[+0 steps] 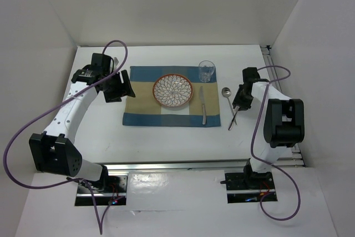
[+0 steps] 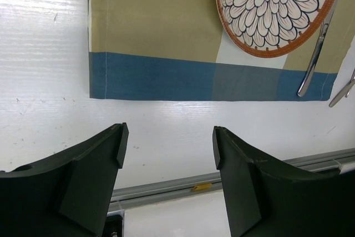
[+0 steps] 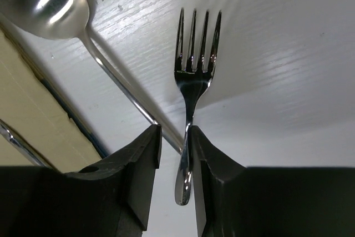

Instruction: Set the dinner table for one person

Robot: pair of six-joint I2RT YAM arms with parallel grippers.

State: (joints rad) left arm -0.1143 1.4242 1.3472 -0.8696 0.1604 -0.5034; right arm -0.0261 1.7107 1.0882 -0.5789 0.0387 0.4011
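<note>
This is a robotics lab test cell. Plain white panels box in the dinner table on three sides. The left arm and the right arm are mounted along an aluminium rail at the near edge. Purple cables loop loose over them, and bare wiring shows at a base. The striped placemat and patterned plate lie in the middle of the white top.
</note>
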